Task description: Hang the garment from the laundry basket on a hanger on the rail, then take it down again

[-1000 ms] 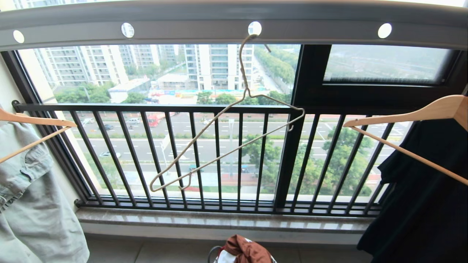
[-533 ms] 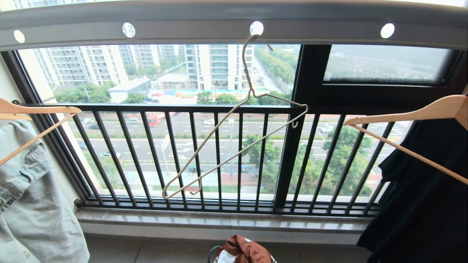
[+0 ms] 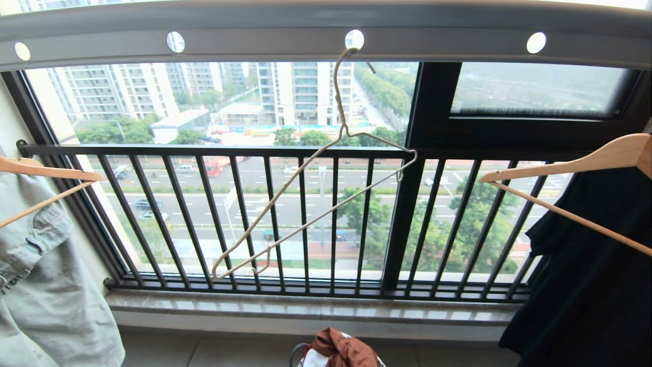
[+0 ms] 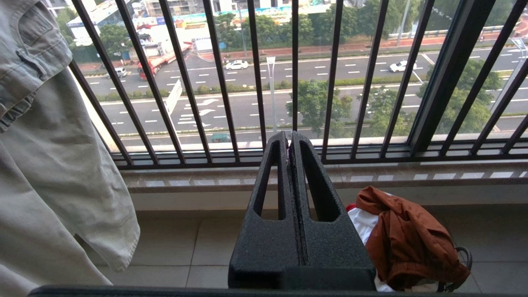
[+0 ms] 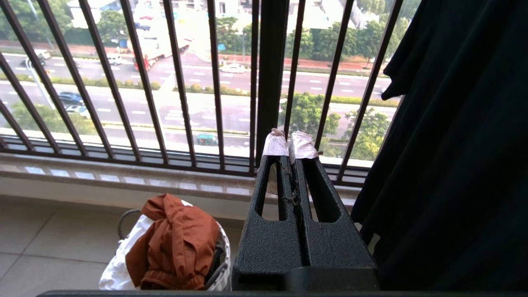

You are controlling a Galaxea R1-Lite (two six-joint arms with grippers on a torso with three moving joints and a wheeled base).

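The rust-brown garment lies bunched on top of the laundry basket on the floor below the window, at the bottom edge of the head view. The cream wire hanger hangs empty and tilted, its hook in a hole of the grey rail. My left gripper is shut and empty, with the garment and the basket rim low beside it. My right gripper is shut too, its tips wrapped in pale tape, with the garment in the basket on its other side. Neither gripper appears in the head view.
A pale green denim garment hangs on a wooden hanger at the left. A black garment hangs on another wooden hanger at the right, close to my right gripper. The black balcony railing and a stone sill stand ahead.
The wire hanger swung a little to the right and has come back left. The wooden hanger at the left swayed as well. Both grippers stay still.
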